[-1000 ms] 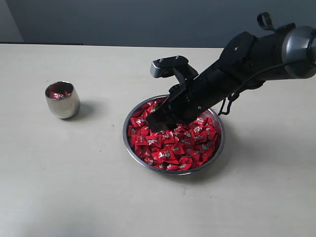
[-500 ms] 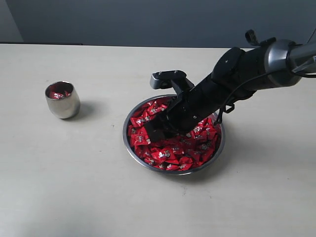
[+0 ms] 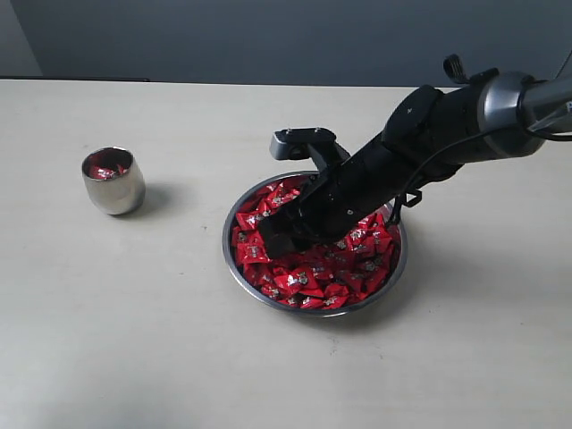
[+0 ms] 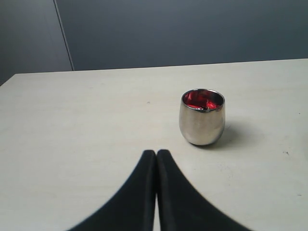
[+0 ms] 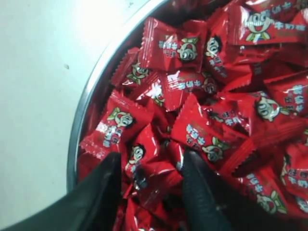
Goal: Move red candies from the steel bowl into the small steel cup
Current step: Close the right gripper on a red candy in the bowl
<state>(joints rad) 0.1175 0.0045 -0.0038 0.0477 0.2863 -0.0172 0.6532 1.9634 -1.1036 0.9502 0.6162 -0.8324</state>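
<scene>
The pale table (image 3: 134,340) carries everything, and the steel bowl (image 3: 226,255) sits on it right of the middle in the exterior view. The right arm (image 3: 447,125), dark with a grey joint, comes in from the bowl's far right and slopes down over its far rim into its middle. The bowl is wide, shallow and shiny, and it rests flat on the table.

The red candies (image 3: 313,273) fill the bowl in a loose heap, with glossy wrappers and small printed faces. In the right wrist view they lie crowded against the curved inside wall of the bowl (image 5: 89,103), some flat and some on edge (image 5: 202,130).

The small steel cup (image 3: 113,183) stands upright well apart from the bowl, on its left side in the exterior view. A few red candies (image 4: 202,102) lie inside it, below its rim.

The right gripper (image 3: 277,239) is down inside the bowl, in its left half, with its tips pushed into the heap. Its two black fingers (image 5: 103,192) stand wide apart, and a candy or two lies in the gap (image 5: 151,168) between them, not visibly pinched.

The left gripper (image 4: 156,163) has its two dark fingers pressed together, holding nothing. Its camera looks across bare table at the cup (image 4: 202,120). Its place relative to the bowl cannot be told.
</scene>
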